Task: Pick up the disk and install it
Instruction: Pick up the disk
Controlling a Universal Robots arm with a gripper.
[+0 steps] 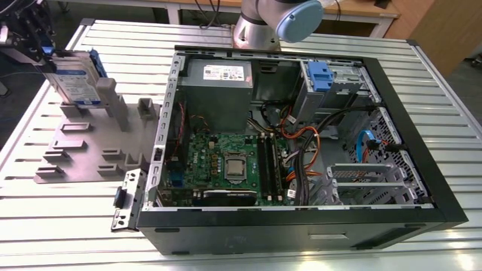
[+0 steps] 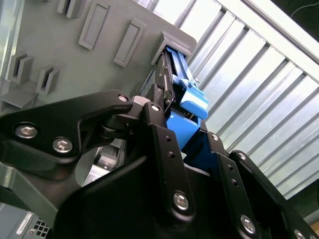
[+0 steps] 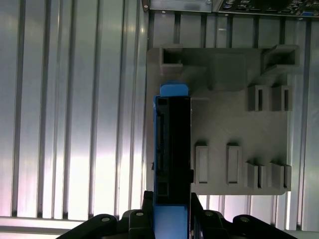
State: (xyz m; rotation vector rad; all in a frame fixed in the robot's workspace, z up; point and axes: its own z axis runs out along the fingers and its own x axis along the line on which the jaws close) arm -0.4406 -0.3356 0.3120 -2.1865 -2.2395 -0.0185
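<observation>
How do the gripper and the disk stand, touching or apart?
Touching. In the first wrist view the gripper clamps the disk on both sides, no gap.

The table (image 1: pixel 68 226) is ribbed bare metal, silvery with a brushed sheen that glares white in the first wrist view. The holder (image 1: pixel 83 152) near its edge at the exterior view's left is matt grey plastic, faintly grainy. The disk (image 1: pixel 75 76) has a dull silver metal face under a smooth white-and-blue paper label, and its frame (image 2: pixel 194 102) is glossy blue plastic. The gripper (image 2: pixel 182 124) has smooth satin-black links set with shiny steel screws (image 2: pixel 182 200). The case (image 1: pixel 263 226) is matt black outside and bare grey sheet metal inside, its board (image 1: pixel 226 164) glossy green, its cables (image 1: pixel 301 135) sheathed in smooth coloured plastic. The arm (image 1: pixel 256 28) is silvery metal with a pale blue plastic cap (image 1: pixel 299 20)
</observation>
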